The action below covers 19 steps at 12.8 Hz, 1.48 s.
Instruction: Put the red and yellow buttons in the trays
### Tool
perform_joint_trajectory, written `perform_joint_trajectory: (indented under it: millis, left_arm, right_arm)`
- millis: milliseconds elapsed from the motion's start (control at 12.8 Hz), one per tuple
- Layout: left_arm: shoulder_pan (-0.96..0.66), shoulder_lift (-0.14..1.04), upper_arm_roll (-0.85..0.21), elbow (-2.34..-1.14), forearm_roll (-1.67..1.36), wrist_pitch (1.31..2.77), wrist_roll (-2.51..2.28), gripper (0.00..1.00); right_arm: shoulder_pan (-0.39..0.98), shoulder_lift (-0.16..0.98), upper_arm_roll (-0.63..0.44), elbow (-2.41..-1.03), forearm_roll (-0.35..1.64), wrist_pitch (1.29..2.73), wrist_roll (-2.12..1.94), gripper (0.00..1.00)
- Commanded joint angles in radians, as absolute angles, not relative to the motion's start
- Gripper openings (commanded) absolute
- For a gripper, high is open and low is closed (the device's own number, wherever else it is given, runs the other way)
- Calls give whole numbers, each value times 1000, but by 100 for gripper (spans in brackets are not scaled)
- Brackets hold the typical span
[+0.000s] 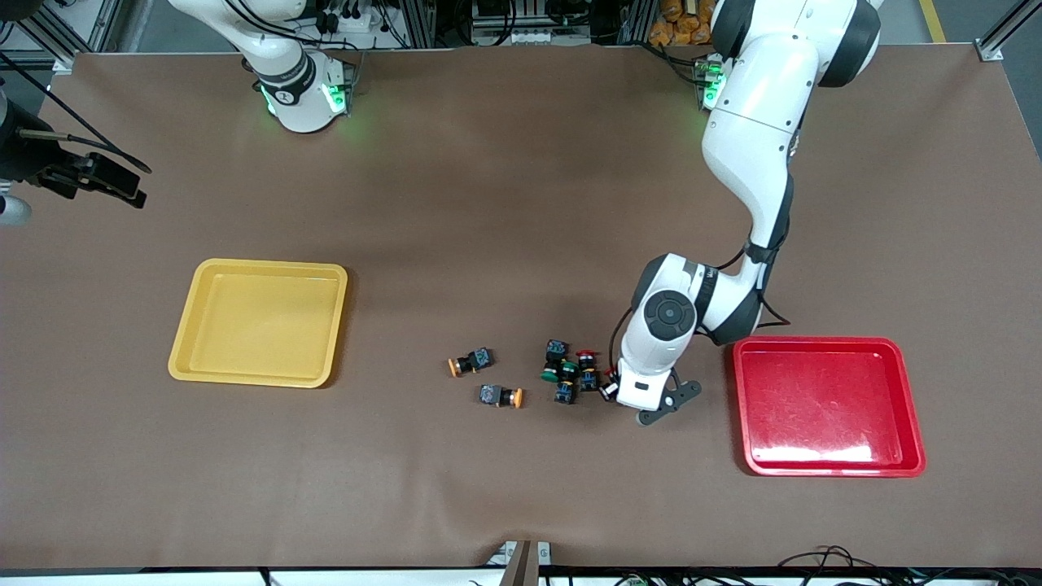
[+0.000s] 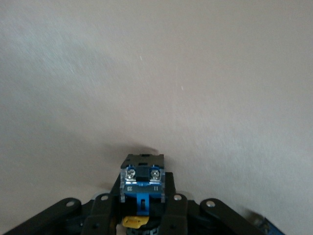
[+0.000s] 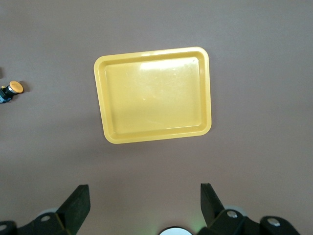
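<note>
Held between the left gripper's [image 2: 142, 215] fingers [image 2: 173, 218]: one button switch [image 2: 142, 183], black body and blue-grey screw base showing in the left wrist view, cap colour hard to tell there. Seen from the front, left gripper [image 1: 612, 392] low at the table, just beside the button cluster, between it and the red tray [image 1: 829, 405].

Cluster [image 1: 570, 372] near the table's middle: a red-capped button [image 1: 586, 358], two green-capped ones [image 1: 555, 373] touching or nearly touching, more black-and-blue bodies packed in, exact count unclear.

Toward the right arm's end from the cluster, two orange-yellow-capped buttons lying on their sides on the brown cloth [image 1: 521, 203]: one [image 1: 470, 362] farther from the front camera, the other [image 1: 501, 396] nearer, close together yet apart.

Yellow tray [image 1: 259, 321] flat on the cloth toward the right arm's end, well apart from the buttons, nothing inside. Red tray toward the left arm's end, glossy, nothing inside either.

Right gripper [image 3: 144, 208] up in the air over the cloth near the yellow tray [image 3: 154, 93], fingers [image 3: 78, 203] spread wide, holding nothing, waiting. One orange-capped button [image 3: 12, 90] at the edge of the right wrist view.
</note>
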<state>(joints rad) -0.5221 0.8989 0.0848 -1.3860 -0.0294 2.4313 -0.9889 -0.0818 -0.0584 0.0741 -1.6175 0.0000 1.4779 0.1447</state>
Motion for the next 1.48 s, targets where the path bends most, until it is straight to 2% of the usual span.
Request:
perform_joint_trajectory:
  millis: [0,156,469,625,703,1016,1172,1406]
  left_arm:
    - [-528,868,129,-1382,-2,2422,-982,0]
    - [-497,848,138,-1382,8,2408,-935,0]
    - [-365,782,138,-1381,9,2257,-659,0]
    - [-295,782,140,-1384,9,2212,-475,0]
    - [-260,784,140,-1387,9,2207,-390,0]
    - [-115,801,138,-1391,9,2204,-71,0]
    - [-69,814,138,-1390,9,2209,27,0]
    - [-26,844,138,-1387,12,2246,115,0]
  right_arm:
    - [-84,-78,72,-1634,8,1477,140,100]
    - [-81,-43,71,-1618,6,1479,146,100]
    - [-103,185,66,-1540,-20,1485,133,100]
    - [-98,254,67,-1519,-29,1511,149,100]
    - [-86,283,67,-1523,-23,1564,167,100]
    - [-5,414,74,-1523,110,1748,729,100]
    - [38,462,74,-1522,199,1837,923,100]
    - [125,517,74,-1516,232,1983,1238,100]
